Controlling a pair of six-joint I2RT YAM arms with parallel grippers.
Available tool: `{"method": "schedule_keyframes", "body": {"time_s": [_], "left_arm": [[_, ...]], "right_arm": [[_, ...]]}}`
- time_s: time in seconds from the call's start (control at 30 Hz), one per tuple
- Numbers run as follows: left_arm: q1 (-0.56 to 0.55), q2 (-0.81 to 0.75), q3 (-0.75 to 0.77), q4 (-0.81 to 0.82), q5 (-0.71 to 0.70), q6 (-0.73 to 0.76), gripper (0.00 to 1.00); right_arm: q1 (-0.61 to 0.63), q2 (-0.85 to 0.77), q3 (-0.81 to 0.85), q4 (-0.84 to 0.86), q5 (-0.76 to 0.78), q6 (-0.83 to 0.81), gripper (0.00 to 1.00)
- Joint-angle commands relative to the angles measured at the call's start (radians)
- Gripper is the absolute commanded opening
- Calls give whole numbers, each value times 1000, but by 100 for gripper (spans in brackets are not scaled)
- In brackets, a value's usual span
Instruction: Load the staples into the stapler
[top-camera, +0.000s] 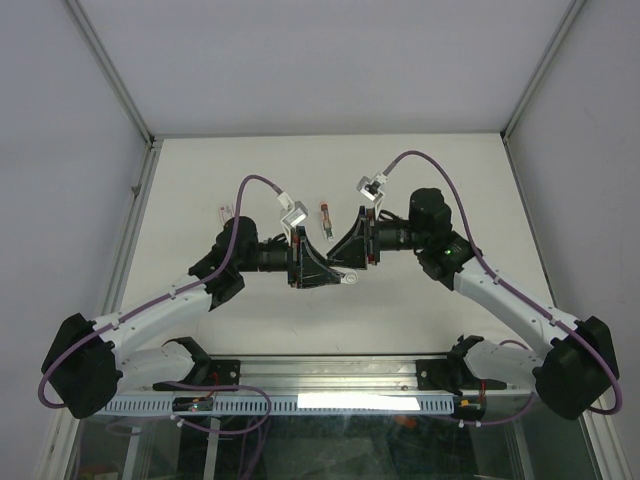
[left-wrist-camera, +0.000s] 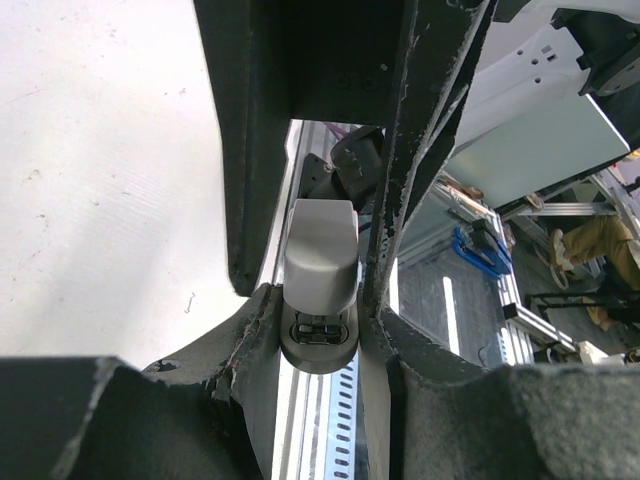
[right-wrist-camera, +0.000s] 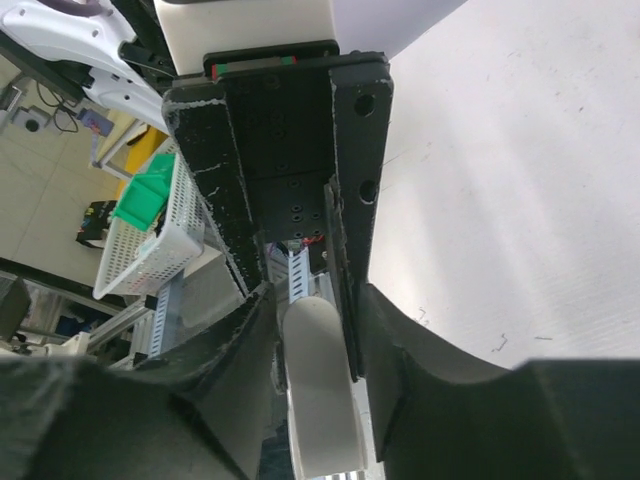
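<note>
Left gripper (left-wrist-camera: 320, 335): narrow, clamped on the grey stapler (left-wrist-camera: 320, 255), which is held in the air over the middle of the counter (top-camera: 450, 190). Right gripper (right-wrist-camera: 315, 315) faces it, jaws either side of the stapler's pale end; can't tell whether they pinch it.

Step, likely: opening the stapler's top. Left firm on the body, right square on the lid only, swing on the hinge, no twist.

Stapler: rounded grey cap, metal channel at the nose.

Staples (top-camera: 225, 210): small white box, red mark, flat on the counter toward its left edge, well apart from both grippers.
</note>
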Motion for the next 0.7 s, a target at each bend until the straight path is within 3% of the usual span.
{"method": "schedule_keyframes", "body": {"time_s": [0.0, 0.17, 0.33, 0.67], "left_arm": [[1, -42, 43, 30, -60, 35, 0], [3, -53, 34, 17, -86, 45, 0], [2, -57, 20, 15, -91, 58, 0], [6, -67, -25, 12, -120, 75, 0]], "right_arm": [[5, -28, 35, 13, -59, -13, 36], [3, -45, 35, 4, -38, -16, 19], [-25, -73, 30, 26, 84, 33, 9], [-79, -204, -62, 215, 279, 154, 8]]}}
